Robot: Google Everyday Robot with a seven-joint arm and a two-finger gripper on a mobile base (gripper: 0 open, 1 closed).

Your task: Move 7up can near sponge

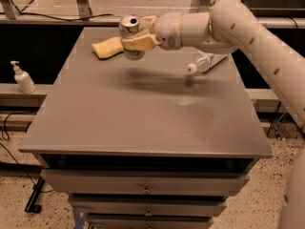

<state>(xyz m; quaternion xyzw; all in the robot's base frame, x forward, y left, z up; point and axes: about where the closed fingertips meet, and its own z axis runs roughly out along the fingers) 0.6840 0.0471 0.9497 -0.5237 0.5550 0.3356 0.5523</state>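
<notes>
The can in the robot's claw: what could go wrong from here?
The gripper holds the can in the air right by the sponge; set down too close, it might land on the sponge's edge and tip over. The arm also passes over a bottle lying on the table and could bump it when lowering.

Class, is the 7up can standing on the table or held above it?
Held above: the gripper, near the sponge, has jaws shut on the can; its shadow lies apart on the table.
</notes>
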